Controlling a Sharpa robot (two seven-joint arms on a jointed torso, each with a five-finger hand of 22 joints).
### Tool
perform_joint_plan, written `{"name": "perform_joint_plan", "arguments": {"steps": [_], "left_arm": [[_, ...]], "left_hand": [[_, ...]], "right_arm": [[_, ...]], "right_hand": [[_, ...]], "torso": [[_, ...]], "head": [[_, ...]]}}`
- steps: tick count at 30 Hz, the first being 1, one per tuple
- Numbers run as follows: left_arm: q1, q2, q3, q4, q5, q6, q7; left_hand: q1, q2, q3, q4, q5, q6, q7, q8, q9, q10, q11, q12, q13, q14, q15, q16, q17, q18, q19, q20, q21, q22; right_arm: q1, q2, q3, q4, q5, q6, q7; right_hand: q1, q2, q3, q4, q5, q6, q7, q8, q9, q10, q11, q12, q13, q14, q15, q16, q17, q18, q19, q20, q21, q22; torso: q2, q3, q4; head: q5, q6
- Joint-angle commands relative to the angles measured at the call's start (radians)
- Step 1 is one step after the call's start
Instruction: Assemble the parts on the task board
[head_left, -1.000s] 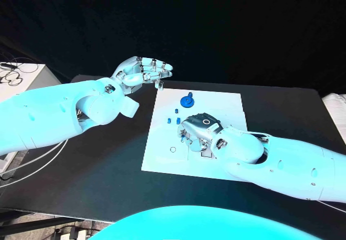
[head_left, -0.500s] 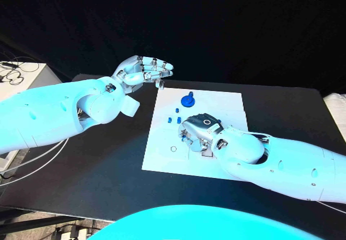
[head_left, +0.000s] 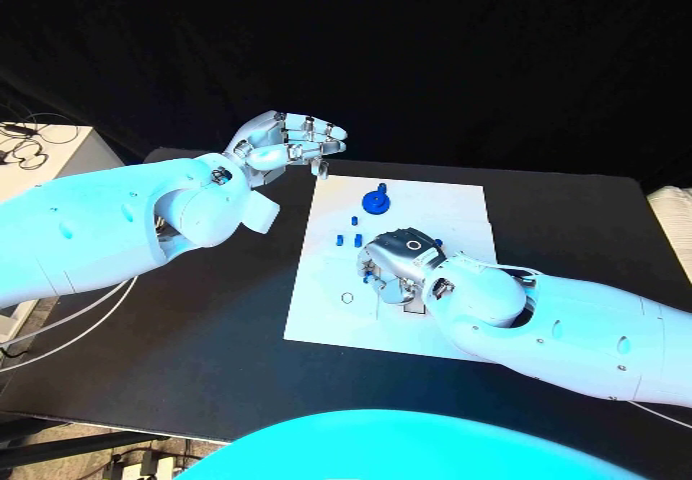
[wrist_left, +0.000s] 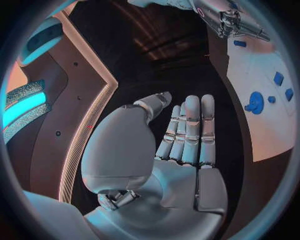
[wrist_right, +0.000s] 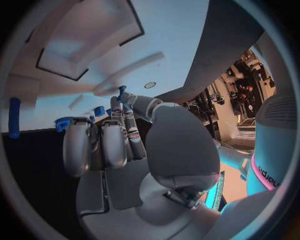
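The white task board (head_left: 450, 212) lies in the middle of the black table. My right hand (head_left: 397, 262) hovers low over its middle, fingers pointing down. Thumb and a finger pinch a small blue part (wrist_right: 120, 92). A round blue part with a knob (head_left: 376, 203) stands on the board's far half, and small blue pieces (head_left: 346, 240) lie just to its near left. A hexagonal outline (head_left: 345, 297) marks the board's near left. My left hand (head_left: 289, 140) is raised beyond the board's far left corner, holding nothing, its fingers (wrist_left: 190, 130) held side by side.
A white box with cables (head_left: 41, 150) stands off the table at the far left. A pale object (head_left: 672, 215) sits at the table's right edge. In the left wrist view the board (wrist_left: 265, 60) carries the round blue part (wrist_left: 255, 102).
The right hand has shifted only slightly over the board's middle. The left hand has stayed where it was.
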Motion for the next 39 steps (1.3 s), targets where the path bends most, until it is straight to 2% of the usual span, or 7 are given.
{"name": "perform_joint_plan", "arguments": {"steps": [1,13,23,27,32,35,39], "left_arm": [[0.001,0.001,0.001,0.002,-0.004,0.006,0.004],[0.001,-0.001,0.001,0.003,-0.004,0.006,0.003],[0.001,-0.003,0.001,0.004,-0.007,0.006,0.0],[0.001,-0.004,0.001,0.004,-0.009,0.009,-0.002],[0.001,-0.004,0.001,0.004,-0.011,0.013,-0.004],[0.001,-0.004,0.001,0.004,-0.011,0.016,-0.005],[0.001,-0.004,0.001,0.004,-0.011,0.017,-0.006]], "left_hand": [[-0.001,-0.004,-0.007,0.0,0.0,-0.006,-0.003,-0.004,0.001,-0.008,0.0,0.003,-0.001,-0.002,0.004,-0.004,-0.002,0.014,0.009,0.001,-0.007,-0.001],[-0.001,-0.004,-0.007,0.0,0.0,-0.006,-0.003,-0.004,0.001,-0.008,0.0,0.003,-0.001,-0.002,0.004,-0.004,-0.002,0.014,0.009,0.001,-0.007,-0.001],[0.0,-0.004,-0.008,0.0,0.0,-0.007,-0.003,-0.004,0.001,-0.01,0.0,0.004,-0.001,-0.003,0.004,-0.005,-0.002,0.014,0.009,0.001,-0.008,-0.002],[0.0,-0.004,-0.009,0.0,0.0,-0.007,-0.003,-0.003,0.002,-0.011,0.001,0.004,-0.001,-0.003,0.005,-0.005,-0.002,0.014,0.01,0.001,-0.009,-0.002],[0.0,-0.004,-0.009,0.0,0.0,-0.007,-0.003,-0.003,0.002,-0.013,0.001,0.004,-0.001,-0.004,0.005,-0.005,-0.002,0.014,0.009,0.001,-0.01,-0.003],[0.001,-0.004,-0.009,0.0,0.0,-0.007,-0.003,-0.003,0.002,-0.015,0.001,0.004,-0.001,-0.004,0.005,-0.005,-0.002,0.014,0.009,0.001,-0.01,-0.003],[0.001,-0.004,-0.01,0.0,0.0,-0.007,-0.002,-0.003,0.002,-0.02,0.002,0.003,-0.002,-0.006,0.006,-0.006,-0.003,0.014,0.009,0.002,-0.012,-0.004]], "right_arm": [[-0.001,0.002,-0.001,-0.004,-0.007,0.022,-0.007],[-0.007,0.006,-0.004,-0.002,0.024,0.022,0.02],[-0.007,0.001,-0.006,-0.001,0.05,0.036,0.037],[-0.007,0.0,-0.006,-0.002,0.054,0.032,0.033],[-0.007,-0.001,-0.006,-0.004,0.059,0.001,0.034],[-0.007,-0.003,-0.006,-0.004,0.061,-0.019,0.035],[-0.007,-0.011,-0.006,0.0,0.062,-0.045,0.034]], "right_hand": [[0.0,0.007,0.004,-0.001,0.003,0.003,0.0,0.005,0.002,0.048,-0.039,0.006,0.011,0.039,-0.006,0.0,-0.003,-0.012,0.002,0.0,-0.001,-0.002],[-0.004,0.004,0.003,-0.001,0.005,0.001,0.001,0.005,0.003,0.047,-0.038,0.003,0.011,0.038,-0.005,-0.004,-0.01,-0.011,-0.001,0.0,-0.006,-0.008],[-0.048,-0.028,-0.05,0.011,0.044,-0.019,0.005,0.003,0.017,0.025,-0.031,-0.02,0.004,0.03,0.002,-0.015,-0.037,0.0,-0.026,0.009,-0.045,-0.05],[-0.058,-0.041,-0.06,0.019,0.046,-0.059,0.019,-0.021,0.011,-0.012,-0.018,-0.031,-0.004,0.027,0.012,-0.016,-0.045,0.004,-0.036,0.016,-0.065,-0.071],[-0.061,-0.071,-0.074,0.02,0.038,-0.109,0.041,-0.058,-0.002,-0.14,0.009,-0.03,-0.009,0.014,0.034,-0.039,-0.087,0.028,-0.087,0.034,-0.168,-0.184],[-0.045,-0.078,-0.115,0.018,0.028,-0.139,0.039,-0.081,-0.01,-0.23,0.015,-0.029,-0.008,-0.012,0.039,-0.088,-0.164,0.049,-0.134,0.042,-0.264,-0.285],[-0.02,-0.07,-0.174,0.025,0.027,-0.151,0.036,-0.096,-0.016,-0.267,0.016,-0.016,-0.005,-0.027,0.04,-0.113,-0.205,0.059,-0.152,0.043,-0.319,-0.338]], "torso": [[-0.001,-0.0004,-0.0005],[-0.001,-0.0008,-0.0012],[-0.002,-0.0009,-0.001],[-0.002,-0.0011,-0.0007],[-0.003,-0.0012,-0.0004],[-0.002,-0.001,-0.0011],[-0.002,-0.0005,-0.0011]], "head": [[0.0,0.0],[-0.001,0.0],[-0.002,0.0],[-0.003,0.0],[-0.005,0.0],[-0.005,0.0],[-0.006,0.0]]}}
